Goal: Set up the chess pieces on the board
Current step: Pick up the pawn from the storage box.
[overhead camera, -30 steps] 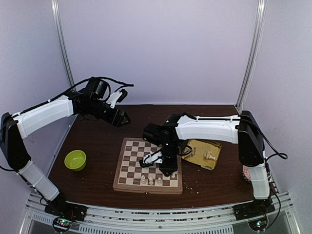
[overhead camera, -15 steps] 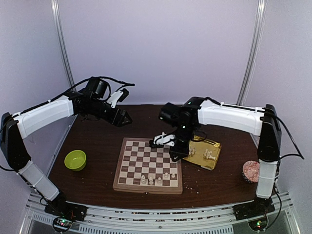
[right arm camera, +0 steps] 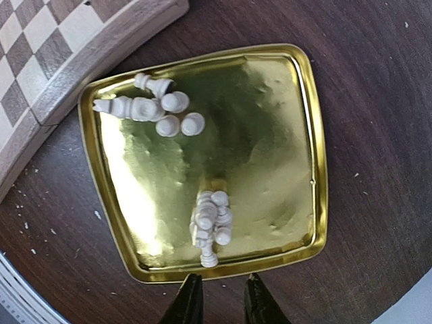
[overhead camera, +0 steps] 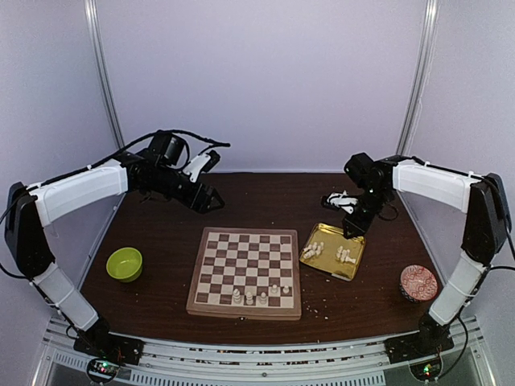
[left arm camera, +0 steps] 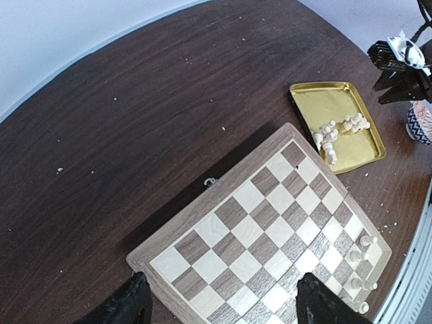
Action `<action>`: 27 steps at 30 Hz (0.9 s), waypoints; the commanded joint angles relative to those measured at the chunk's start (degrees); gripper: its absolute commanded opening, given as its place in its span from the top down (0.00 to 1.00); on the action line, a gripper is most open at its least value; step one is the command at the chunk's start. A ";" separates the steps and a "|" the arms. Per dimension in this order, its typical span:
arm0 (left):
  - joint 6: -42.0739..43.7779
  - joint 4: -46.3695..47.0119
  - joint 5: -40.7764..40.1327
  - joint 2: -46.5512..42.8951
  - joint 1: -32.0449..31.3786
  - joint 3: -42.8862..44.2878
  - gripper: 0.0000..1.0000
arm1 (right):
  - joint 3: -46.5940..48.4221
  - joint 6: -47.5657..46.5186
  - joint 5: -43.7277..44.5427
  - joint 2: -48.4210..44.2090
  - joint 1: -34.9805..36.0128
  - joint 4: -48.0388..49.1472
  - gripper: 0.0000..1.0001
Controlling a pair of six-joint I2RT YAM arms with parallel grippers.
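Observation:
The board (overhead camera: 245,269) lies at the table's middle, with several white chess pieces (overhead camera: 261,296) standing along its near right edge. More chess pieces (right arm camera: 210,226) lie in two heaps in the gold tray (right arm camera: 270,121), the second heap (right arm camera: 158,111) being by the board's corner (right arm camera: 88,47). Above the tray's far edge hovers my right gripper (right arm camera: 219,307), its fingers a narrow gap apart and nothing between them. My left gripper (left arm camera: 223,307) hangs wide open and empty, high over the board's (left arm camera: 270,229) far left corner.
A green bowl (overhead camera: 125,264) sits left of the board. A red patterned bowl (overhead camera: 418,283) stands at the near right, beyond the tray (overhead camera: 331,265). Pale crumbs dot the dark table around the board. The right gripper (left arm camera: 398,61) shows in the left wrist view beyond the tray (left arm camera: 324,101).
My right arm has swung from the board's near right squares back to the tray, leaving one more piece standing on the board. The left arm shifted slightly right.

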 commanded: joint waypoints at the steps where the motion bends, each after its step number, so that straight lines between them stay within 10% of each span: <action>1: 0.67 2.55 0.96 0.87 -0.55 -0.25 0.25 | -1.60 0.83 3.50 1.56 -1.18 4.93 0.79; 27: 0.94 1.60 0.37 1.99 -1.43 0.37 0.25 | -0.11 -0.40 6.37 11.08 -1.17 1.59 0.79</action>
